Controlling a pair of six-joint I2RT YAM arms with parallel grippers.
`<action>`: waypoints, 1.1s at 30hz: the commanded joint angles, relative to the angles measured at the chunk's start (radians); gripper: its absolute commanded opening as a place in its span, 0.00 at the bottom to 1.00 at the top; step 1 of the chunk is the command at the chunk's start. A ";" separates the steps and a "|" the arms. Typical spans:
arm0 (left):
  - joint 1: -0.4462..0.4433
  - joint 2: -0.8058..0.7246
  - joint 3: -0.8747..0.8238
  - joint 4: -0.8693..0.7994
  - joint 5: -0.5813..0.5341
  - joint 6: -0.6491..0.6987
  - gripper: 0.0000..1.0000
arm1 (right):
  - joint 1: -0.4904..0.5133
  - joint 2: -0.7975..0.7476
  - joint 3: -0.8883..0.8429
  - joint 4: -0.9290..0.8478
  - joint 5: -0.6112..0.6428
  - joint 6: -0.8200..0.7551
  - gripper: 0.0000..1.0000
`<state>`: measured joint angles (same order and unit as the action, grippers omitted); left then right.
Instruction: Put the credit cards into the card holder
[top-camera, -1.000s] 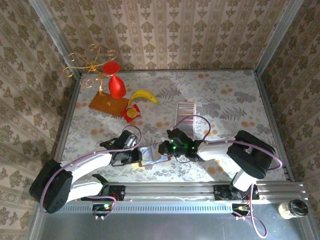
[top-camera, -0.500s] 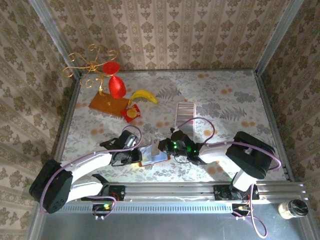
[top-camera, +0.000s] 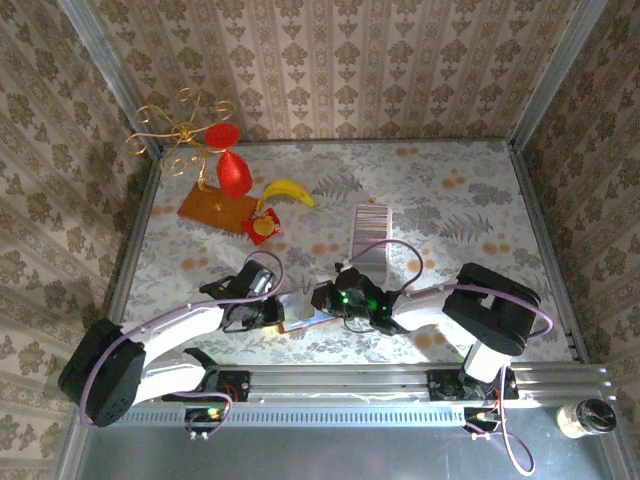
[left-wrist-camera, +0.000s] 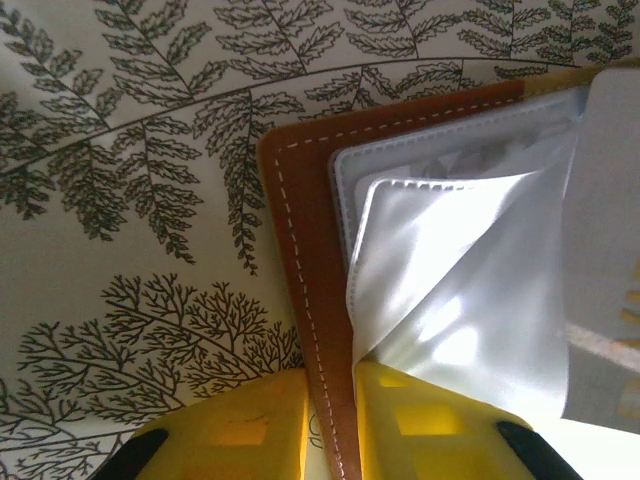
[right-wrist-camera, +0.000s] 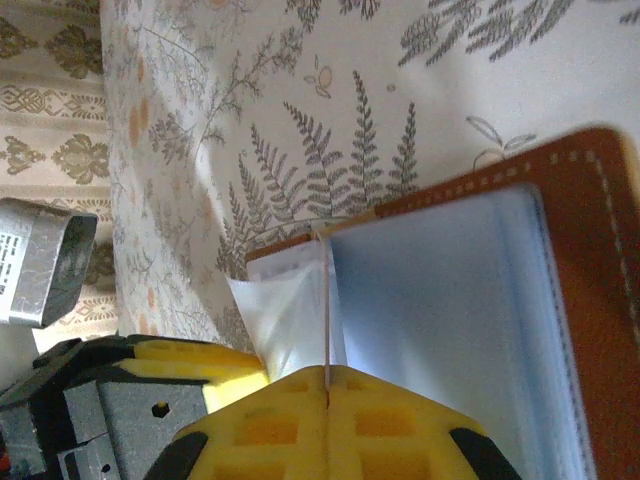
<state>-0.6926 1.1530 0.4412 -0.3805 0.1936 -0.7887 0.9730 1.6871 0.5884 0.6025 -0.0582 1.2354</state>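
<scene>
- the right gripper (right-wrist-camera: 327, 382), with yellow fingers at the bottom of the view, is closed tight on a thin pale silver-grey credit card (right-wrist-camera: 325, 300) seen edge-on.
- the card's edge runs up from the pads to the rim of a brown leather card holder (right-wrist-camera: 595, 200) with white stitching, which lies open with its pale blue-grey inside showing.
- a clear plastic sleeve (right-wrist-camera: 280, 310) stands out just left of the card.
- the holder lies on a white cloth printed with dark ferns (right-wrist-camera: 400, 90).
- at the far left are beige patterned wallpaper (right-wrist-camera: 50, 100) and a silver-grey metal piece (right-wrist-camera: 40, 265).
</scene>
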 joint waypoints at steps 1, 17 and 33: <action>-0.002 0.033 -0.038 -0.061 -0.006 0.006 0.20 | 0.019 -0.002 0.007 -0.026 0.021 0.021 0.00; -0.004 -0.003 -0.035 -0.073 -0.017 -0.007 0.39 | 0.039 -0.005 0.022 -0.111 0.001 0.045 0.00; 0.064 -0.059 -0.013 -0.140 -0.039 0.049 0.40 | -0.018 -0.005 0.026 -0.106 -0.040 -0.055 0.00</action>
<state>-0.6418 1.0966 0.4389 -0.4480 0.1856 -0.7708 0.9756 1.6871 0.6014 0.5438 -0.0868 1.2327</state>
